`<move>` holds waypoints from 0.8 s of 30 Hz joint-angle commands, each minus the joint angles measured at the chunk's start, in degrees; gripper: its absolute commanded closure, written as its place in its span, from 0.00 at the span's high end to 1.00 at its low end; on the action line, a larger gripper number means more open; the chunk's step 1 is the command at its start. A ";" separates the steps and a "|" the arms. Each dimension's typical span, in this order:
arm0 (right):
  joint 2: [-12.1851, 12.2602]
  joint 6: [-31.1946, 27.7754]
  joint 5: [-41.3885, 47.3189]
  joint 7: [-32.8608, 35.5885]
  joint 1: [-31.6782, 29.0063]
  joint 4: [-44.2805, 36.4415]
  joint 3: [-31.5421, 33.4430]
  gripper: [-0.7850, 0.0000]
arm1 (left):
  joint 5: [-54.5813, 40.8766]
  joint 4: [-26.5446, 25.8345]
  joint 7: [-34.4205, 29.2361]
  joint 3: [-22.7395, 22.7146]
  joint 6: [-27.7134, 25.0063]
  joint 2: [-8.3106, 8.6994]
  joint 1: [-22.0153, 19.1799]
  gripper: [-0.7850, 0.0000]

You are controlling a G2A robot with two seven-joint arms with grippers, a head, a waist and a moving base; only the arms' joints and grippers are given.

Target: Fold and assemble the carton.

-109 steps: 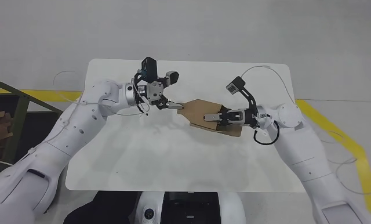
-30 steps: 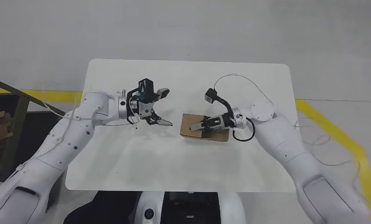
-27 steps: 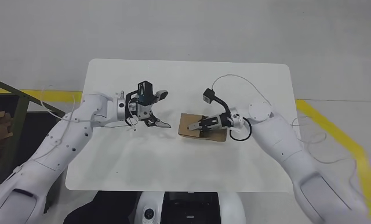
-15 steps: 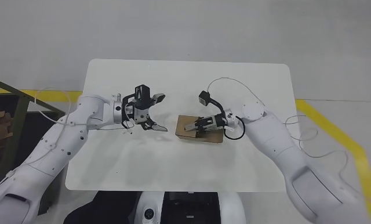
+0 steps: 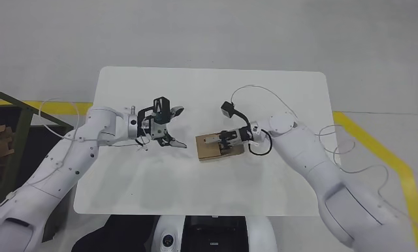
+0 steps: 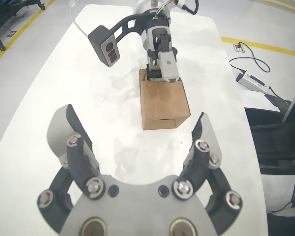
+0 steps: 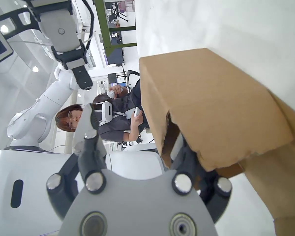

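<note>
1 carton (image 5: 217, 148) on table (image 5: 130, 180), right pincer (image 5: 226, 139) apart (1 finger inside its end), left pincer (image 6: 135, 115) spread nearby

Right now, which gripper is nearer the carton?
Right. The right gripper is against one end of the carton, one of its fingers hidden behind a flap. The left gripper hovers apart from the opposite end, fingers open, touching nothing.

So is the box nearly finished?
Done: the carton stands up as a box, and its end nearest the left gripper looks tucked shut. In hand: the right gripper has one finger inside the far, open end. Left: closing that end. The left gripper hangs open, apart.
</note>
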 commanded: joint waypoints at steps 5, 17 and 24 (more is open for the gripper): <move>2.80 -0.72 0.43 0.95 -3.34 -6.95 4.49 1.00 | 0.51 0.76 0.15 0.05 1.88 -0.46 1.06 1.00; 11.86 6.39 -9.44 -4.76 -19.50 -37.35 22.31 1.00 | 5.56 0.25 2.98 1.47 4.39 -1.68 2.79 1.00; 14.40 9.06 -10.20 -5.27 -27.68 -50.78 29.94 1.00 | 9.57 -0.05 6.59 4.07 8.34 -2.95 4.57 1.00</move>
